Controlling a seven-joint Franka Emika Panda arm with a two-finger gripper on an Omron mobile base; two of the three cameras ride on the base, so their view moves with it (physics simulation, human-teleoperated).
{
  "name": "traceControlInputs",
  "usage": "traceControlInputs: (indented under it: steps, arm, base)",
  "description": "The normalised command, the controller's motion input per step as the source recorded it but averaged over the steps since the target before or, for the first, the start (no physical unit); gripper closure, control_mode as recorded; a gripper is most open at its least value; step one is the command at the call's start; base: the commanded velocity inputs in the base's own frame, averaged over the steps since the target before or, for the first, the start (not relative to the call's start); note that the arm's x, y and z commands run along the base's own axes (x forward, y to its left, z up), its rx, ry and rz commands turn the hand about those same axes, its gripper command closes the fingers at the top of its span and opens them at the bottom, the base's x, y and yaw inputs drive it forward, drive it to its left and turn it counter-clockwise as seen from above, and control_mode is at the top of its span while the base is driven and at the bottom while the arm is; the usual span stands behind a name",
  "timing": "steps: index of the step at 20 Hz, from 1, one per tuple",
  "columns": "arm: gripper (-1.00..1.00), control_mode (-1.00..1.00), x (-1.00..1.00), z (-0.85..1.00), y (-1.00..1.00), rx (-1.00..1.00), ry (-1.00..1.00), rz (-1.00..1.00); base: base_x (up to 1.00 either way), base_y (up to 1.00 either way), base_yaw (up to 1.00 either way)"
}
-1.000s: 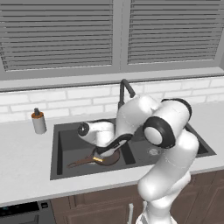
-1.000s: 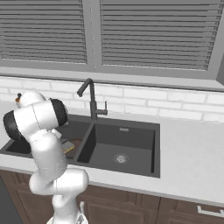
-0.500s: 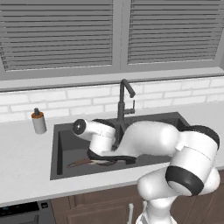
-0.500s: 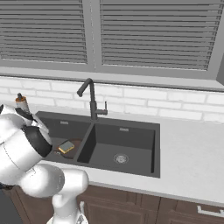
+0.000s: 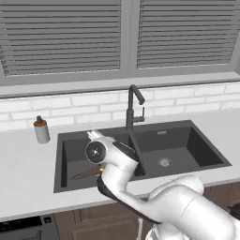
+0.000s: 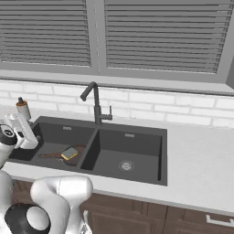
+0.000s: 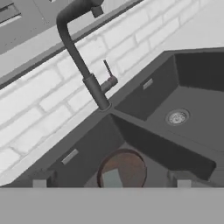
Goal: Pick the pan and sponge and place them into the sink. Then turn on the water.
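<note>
sink (image 6: 130, 132): dark grey, 2 basins, set in light counter (image 6: 201, 160) under brick wall + shuttered window
left basin: holds pan + sponge
right basin: round metal drain (image 6: 126, 166) at bottom, nothing else seen inside
pan (image 7: 122, 169): round, brown, flat on left basin floor; handle (image 5: 86, 173) lies toward basin's front-left corner in left base view
sponge (image 6: 69, 153): inside pan, resting on its bottom; grey-green top, yellow-orange side; pale patch in pan in hand view
faucet (image 6: 94, 104): tall dark gooseneck, behind divider btw basins, spout curves forward over divider; small lever on its side
water: no stream seen from spout
gripper (image 7: 111, 181): above left basin, left of pan, not touching it; jaws wide apart, nothing btw them; both fingertips (image 7: 40, 181) low in hand view, pan seen in gap
gripper, right base view (image 6: 25, 132): at left edge of sink, over rim of left basin
arm (image 5: 115, 164): reaches from front across counter edge, covers part of left basin + pan in left base view
bottle (image 5: 41, 130): small grey w/ brown top, upright on counter left of sink, near wall, apart from sink rim
cabinets (image 6: 137, 215): brown, below counter
</note>
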Motion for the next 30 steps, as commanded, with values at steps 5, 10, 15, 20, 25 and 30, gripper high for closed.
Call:
traceControlInputs:
  steps: [5,10,15,20,25,30]
  arm:
    - [-1.0,-1.0,-0.69,0.82,-0.49,0.41,-0.05,0.0]
    - [-1.0,-1.0,-0.55,0.68,-0.65,0.43,0.0,0.0]
    - [-1.0,-1.0,-0.39,0.43,-0.68,0.41,-0.07,0.0]
    - [-1.0,-1.0,-0.35,0.18,-0.78,0.45,-0.05,0.0]
    - [-1.0,-1.0,-0.07,-0.01,-0.63,0.33,-0.05,-0.1]
    - [-1.0,-1.0,0.0,-0.13,-0.61,0.23,-0.05,-0.2]
  base:
    - [0.0,0.0,0.0]
    - [0.0,0.0,0.0]
    - [0.0,0.0,0.0]
    - [0.0,0.0,0.0]
    - [0.0,0.0,0.0]
    - [0.0,0.0,0.0]
